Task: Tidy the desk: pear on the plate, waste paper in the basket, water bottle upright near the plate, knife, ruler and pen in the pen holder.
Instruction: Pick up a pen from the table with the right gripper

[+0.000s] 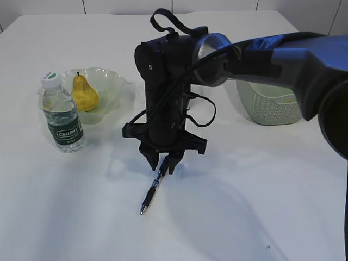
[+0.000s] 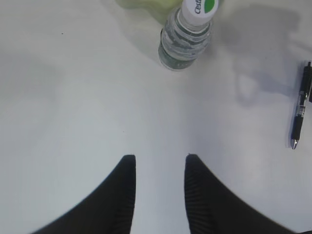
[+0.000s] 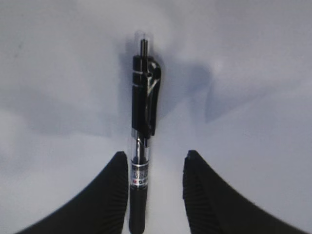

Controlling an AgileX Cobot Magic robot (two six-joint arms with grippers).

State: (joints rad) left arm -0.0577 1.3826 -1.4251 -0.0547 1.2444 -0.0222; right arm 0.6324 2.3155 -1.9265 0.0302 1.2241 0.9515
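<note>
1. A plain white table is seen carrying everything.
2. A pale green plate is set at the left rear.
3. A water bottle is stood upright just beside the plate, at its near left edge.
4. A light green basket is placed at the right rear, well apart from the plate.
5. A black pen is laid flat near the table's middle, tip toward the front.

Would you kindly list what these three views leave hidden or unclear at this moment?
- Basket contents: exterior view, its wall and the right arm hide most of the inside.
- Pen holder, knife, ruler: in no view.
- Pen lower end: right wrist view, cut by the bottom edge.
- Bottle cap: left wrist view, cut by the top edge.
</note>
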